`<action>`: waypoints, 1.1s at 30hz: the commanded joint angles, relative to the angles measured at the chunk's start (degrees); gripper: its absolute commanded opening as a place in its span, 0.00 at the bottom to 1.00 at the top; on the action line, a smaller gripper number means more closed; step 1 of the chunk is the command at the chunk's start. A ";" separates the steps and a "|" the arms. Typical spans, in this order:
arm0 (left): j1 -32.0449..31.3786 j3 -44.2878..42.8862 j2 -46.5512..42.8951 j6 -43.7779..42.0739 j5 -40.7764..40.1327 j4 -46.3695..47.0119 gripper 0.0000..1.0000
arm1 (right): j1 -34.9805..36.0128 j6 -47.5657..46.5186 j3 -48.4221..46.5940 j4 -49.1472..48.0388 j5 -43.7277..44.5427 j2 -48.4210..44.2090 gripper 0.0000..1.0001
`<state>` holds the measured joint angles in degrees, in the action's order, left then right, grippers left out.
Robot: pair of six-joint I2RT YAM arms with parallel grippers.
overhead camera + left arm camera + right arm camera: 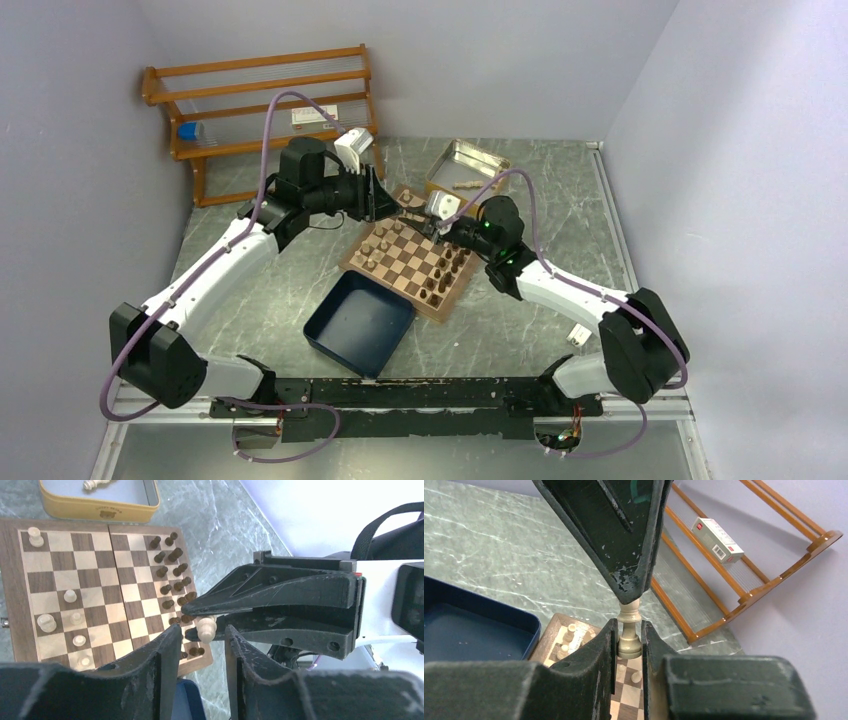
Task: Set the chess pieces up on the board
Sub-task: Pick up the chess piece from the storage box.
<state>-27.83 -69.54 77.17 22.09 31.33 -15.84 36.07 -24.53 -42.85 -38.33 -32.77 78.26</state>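
We see the right fingers, matt black plastic with scuffed flat inner faces, pinching a pale piece by its round base and lower stem. It is turned wood, cream, with a collar and a narrow neck. It lies about level between them, in the air over the far corner of the board.

The left fingers are the same rough black wedges. They are spread apart, with that piece in the gap between them and room on either side in the left wrist view. From the right wrist their chipped tip sits at the piece's head, and we cannot tell whether it touches.

The board is flat wood, with walnut and cream squares inside a brown border and a seam down its middle. Dark pieces crowd two rows along one edge. A few light pieces stand scattered on the opposite half, and the squares between are bare.

A tin with rounded corners and a yellow wall lies just beyond the board's edge, with a stray piece lying in it. In the top view a navy tray with a raised rim sits just beside the board's near edge.

The desk has a grey-green marbled surface and runs on past the board to the right wall. A slatted wooden rack stands against the back wall and holds a small white box.
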 commanded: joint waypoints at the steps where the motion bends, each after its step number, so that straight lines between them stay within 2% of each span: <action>1: 0.39 1.25 -1.07 1.74 -0.99 5.39 0.44 | 0.19 4.75 -0.95 -4.15 1.55 1.16 0.00; 4: 0.46 1.36 -0.53 2.40 -0.52 6.68 0.44 | 0.14 5.92 -1.05 -5.08 1.25 1.60 0.00; 14: 0.37 1.28 0.61 2.35 -0.03 5.49 0.35 | 0.15 9.01 -1.18 -6.50 2.87 2.41 0.00; 17: 0.41 0.99 0.85 2.15 0.13 4.81 0.35 | 0.21 9.37 -1.31 -6.40 3.39 2.61 0.00; 22: 0.41 0.74 1.21 1.49 0.08 4.14 0.28 | 0.15 10.46 -1.79 -6.42 3.85 3.17 0.00; 26: 0.41 0.60 1.10 0.92 -0.37 3.56 0.30 | 0.14 11.54 -1.80 -6.99 4.19 3.39 0.00; 31: 0.41 0.09 1.54 -0.06 -0.83 3.08 0.18 | 0.15 11.83 -2.01 -6.58 3.73 3.74 0.00; 33: 0.38 -0.19 1.75 -0.10 -0.83 3.05 0.15 | 0.21 12.31 -1.91 -6.36 4.19 3.62 0.04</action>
<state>-27.73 -68.49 78.13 23.11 30.81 -12.34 36.07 -13.26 -43.11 -43.03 -29.47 81.52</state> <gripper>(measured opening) 0.179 0.208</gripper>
